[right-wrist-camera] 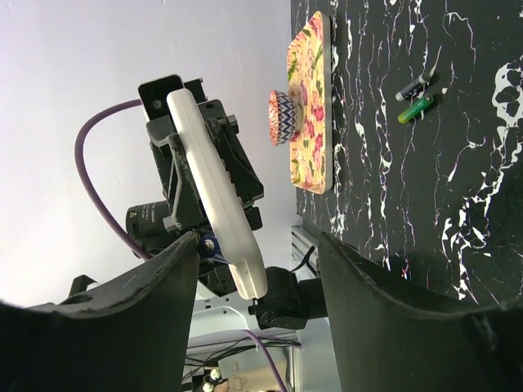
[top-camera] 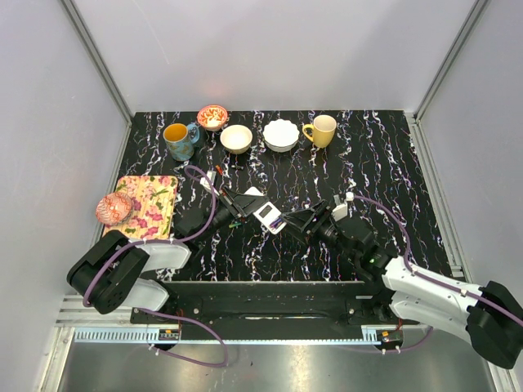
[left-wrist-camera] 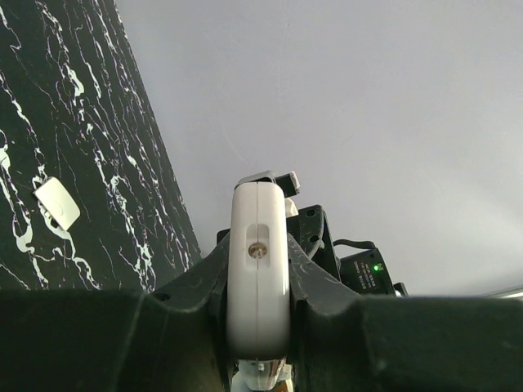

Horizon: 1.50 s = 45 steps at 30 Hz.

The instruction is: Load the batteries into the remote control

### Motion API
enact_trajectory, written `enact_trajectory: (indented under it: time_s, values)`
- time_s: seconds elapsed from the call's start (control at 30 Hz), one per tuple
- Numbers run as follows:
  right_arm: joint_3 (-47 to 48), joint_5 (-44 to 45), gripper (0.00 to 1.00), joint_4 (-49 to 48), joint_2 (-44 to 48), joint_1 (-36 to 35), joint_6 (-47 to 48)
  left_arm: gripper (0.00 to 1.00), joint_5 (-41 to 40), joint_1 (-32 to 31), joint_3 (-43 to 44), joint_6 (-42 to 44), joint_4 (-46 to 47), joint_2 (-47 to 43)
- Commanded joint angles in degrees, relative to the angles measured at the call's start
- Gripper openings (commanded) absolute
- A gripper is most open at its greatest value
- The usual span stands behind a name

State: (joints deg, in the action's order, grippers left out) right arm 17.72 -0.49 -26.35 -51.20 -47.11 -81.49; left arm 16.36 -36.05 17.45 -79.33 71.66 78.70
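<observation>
My left gripper (top-camera: 258, 209) is shut on the remote control (top-camera: 268, 215) and holds it above the middle of the table. In the left wrist view the remote control (left-wrist-camera: 259, 269) shows edge-on as a white slab clamped between the left gripper's (left-wrist-camera: 260, 247) dark fingers. My right gripper (top-camera: 302, 220) faces it from the right, jaws open with nothing between them. In the right wrist view the remote control (right-wrist-camera: 216, 192) hangs just ahead of the right gripper (right-wrist-camera: 257, 243). Two batteries, one dark (right-wrist-camera: 413, 85) and one green (right-wrist-camera: 417, 109), lie on the table. A small white cover (left-wrist-camera: 57, 202) lies flat nearby.
Along the back stand a blue mug (top-camera: 178, 139), a patterned bowl (top-camera: 212, 116), a cream bowl (top-camera: 236, 138), a white bowl (top-camera: 280, 134) and a yellow mug (top-camera: 322, 130). A floral board (top-camera: 151, 204) at the left carries a patterned round object (top-camera: 113, 208).
</observation>
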Motion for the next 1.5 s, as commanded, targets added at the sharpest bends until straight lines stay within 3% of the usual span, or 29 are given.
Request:
enact_trajectory:
  time_s: [0.0, 0.27, 0.8, 1.13, 1.47]
  values:
    - [-0.05, -1.44, 0.65, -3.36, -0.83, 0.44, -0.68, 0.00, -1.77, 0.28, 1.44, -0.12, 23.70, -2.14]
    - [-0.40, -2.50, 0.65, -7.31, -3.29, 0.44, -1.48, 0.00, -2.91, 0.19, 1.80, -0.39, 23.70, -2.41]
    - [4.25, -2.50, 0.73, -1.52, 0.48, 1.14, 2.48, 0.00, -2.39, 0.19, 0.83, -0.04, 23.70, -0.56]
    - [2.15, -1.88, 0.72, 2.62, 4.70, 3.61, 1.08, 0.00, -3.00, 0.19, 0.48, 0.05, 23.70, -1.79]
    - [1.89, -3.90, 0.71, 1.56, 1.72, 3.69, 0.55, 0.00, -3.18, 0.11, 1.00, -0.12, 23.70, -2.41]
